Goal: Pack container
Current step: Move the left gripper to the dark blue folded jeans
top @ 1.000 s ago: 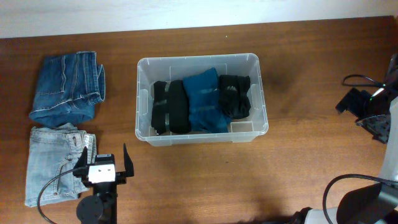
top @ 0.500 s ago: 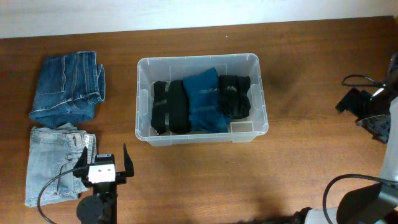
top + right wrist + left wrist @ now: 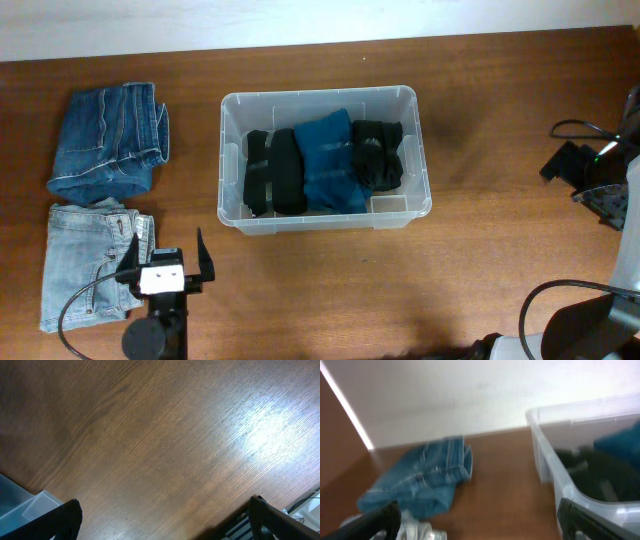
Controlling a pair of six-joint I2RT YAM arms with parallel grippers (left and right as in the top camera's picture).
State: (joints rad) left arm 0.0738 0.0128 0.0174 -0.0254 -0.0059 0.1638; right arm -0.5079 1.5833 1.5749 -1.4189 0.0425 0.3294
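The clear plastic container (image 3: 320, 92) stands mid-table. It holds two black rolls (image 3: 272, 172), a folded blue garment (image 3: 330, 162) and a black garment (image 3: 377, 152). My left gripper (image 3: 167, 245) hovers open and empty near the front edge, left of the container and beside the light jeans (image 3: 88, 262). In the left wrist view the left gripper (image 3: 480, 525) frames bare wood, with the container (image 3: 555, 467) on the right and the dark jeans (image 3: 422, 485) ahead. My right gripper (image 3: 585, 182) sits open at the far right. In its wrist view, the right gripper (image 3: 162, 525) is over bare table, with a container corner (image 3: 27, 507) at lower left.
Folded dark blue jeans (image 3: 108, 142) lie at the back left, with the light blue jeans in front of them. Cables (image 3: 570, 128) trail along the right edge. A white wall (image 3: 470, 390) rises behind the table.
The left gripper has risen very slightly. The container, the clothes and the right arm have not moved.
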